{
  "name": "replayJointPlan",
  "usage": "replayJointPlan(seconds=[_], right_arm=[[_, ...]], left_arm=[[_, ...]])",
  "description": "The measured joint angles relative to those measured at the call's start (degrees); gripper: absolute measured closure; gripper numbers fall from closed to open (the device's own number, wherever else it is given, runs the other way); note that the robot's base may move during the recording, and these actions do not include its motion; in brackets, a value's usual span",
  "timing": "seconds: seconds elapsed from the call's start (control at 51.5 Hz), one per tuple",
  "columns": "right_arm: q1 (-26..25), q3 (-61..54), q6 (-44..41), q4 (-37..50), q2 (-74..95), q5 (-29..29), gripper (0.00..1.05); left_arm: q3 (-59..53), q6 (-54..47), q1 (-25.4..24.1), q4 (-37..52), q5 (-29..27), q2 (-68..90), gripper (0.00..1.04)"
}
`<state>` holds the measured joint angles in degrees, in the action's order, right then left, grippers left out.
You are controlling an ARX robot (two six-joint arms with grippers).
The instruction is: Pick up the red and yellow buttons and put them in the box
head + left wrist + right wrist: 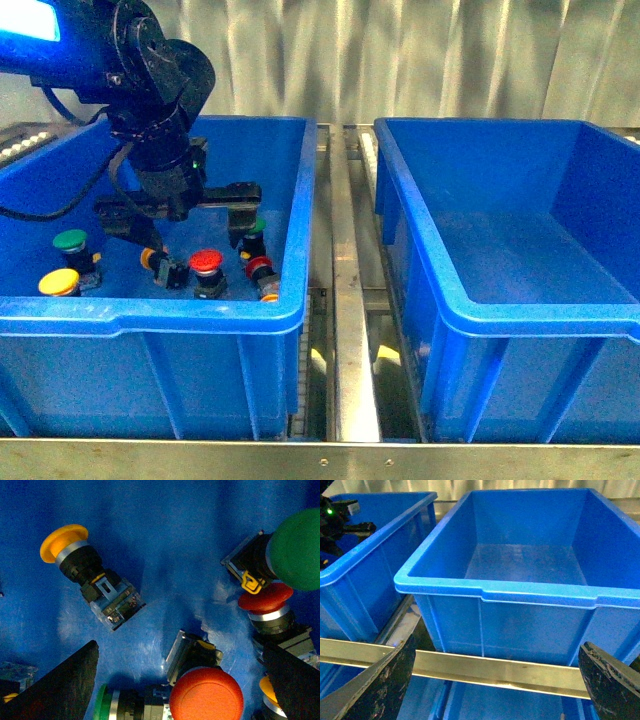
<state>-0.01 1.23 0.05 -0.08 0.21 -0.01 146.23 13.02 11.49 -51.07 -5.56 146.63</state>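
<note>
Left gripper [190,232] spread wide above red button [206,262] in left-hand bin [150,315], frame lower left; right gripper [496,647] spread, facing box [530,592].

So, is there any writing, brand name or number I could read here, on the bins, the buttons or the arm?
None can be read in any view.
Left bin and right bin: plain blue walls, no label showing.
Yellow button: small marks on its clear base, too blurred to read.
Glowing panel, top left of the front view: just bright blue, nothing legible.
</note>
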Motion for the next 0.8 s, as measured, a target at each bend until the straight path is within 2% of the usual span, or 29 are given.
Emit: replayJointPlan(seconds=[0.447, 0.797], right_arm=[[0.0, 0.0, 0.0, 0.0, 0.0, 0.0, 0.07], [0.0, 0.0, 0.0, 0.0, 0.0, 0.0, 0.07]], left_arm=[[-6.0, 0.6, 1.5, 1.4, -0.5, -0.2, 0.08], [-6.6, 0.6, 1.9, 2.3, -1.7, -0.5, 0.08]])
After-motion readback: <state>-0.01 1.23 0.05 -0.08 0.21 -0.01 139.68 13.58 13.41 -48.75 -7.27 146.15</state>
